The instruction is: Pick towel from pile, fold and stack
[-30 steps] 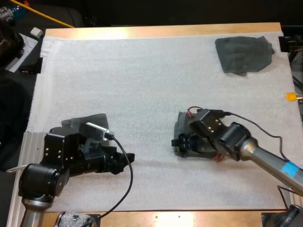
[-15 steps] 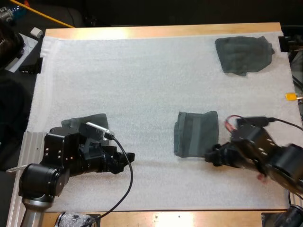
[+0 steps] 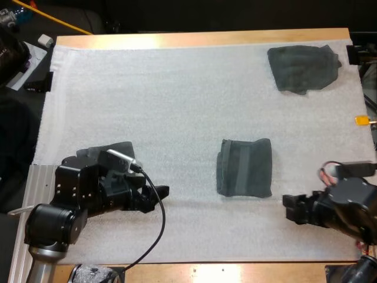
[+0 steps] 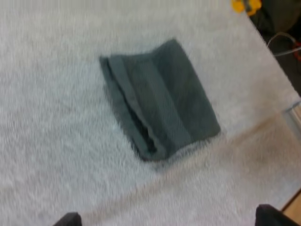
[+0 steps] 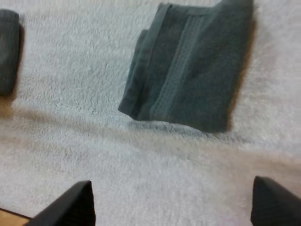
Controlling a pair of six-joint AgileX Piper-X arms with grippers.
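A folded dark grey-green towel (image 3: pixel 244 168) lies flat on the white mat (image 3: pixel 177 106), with nothing touching it. A crumpled towel (image 3: pixel 303 68) sits at the mat's far right corner. A third towel (image 3: pixel 103 150) peeks out from behind my left arm. My left gripper (image 3: pixel 156 197) hovers low, left of the folded towel (image 4: pixel 157 99), its fingertips (image 4: pixel 66 219) wide apart. My right gripper (image 3: pixel 293 207) is at the near right, clear of the folded towel (image 5: pixel 193 70), and its fingers (image 5: pixel 70 205) stand apart with nothing between them.
The mat's near edge and the wooden table rim (image 3: pixel 235 272) run just below both grippers. A grey metal rail (image 3: pixel 41 177) lies beside the left arm. The edge of the third towel (image 5: pixel 8 52) appears beyond the folded one from the right wrist.
My right gripper let go of the folded towel and drew back toward the near right. The towel now lies flat and uncovered. The left arm barely shifted.
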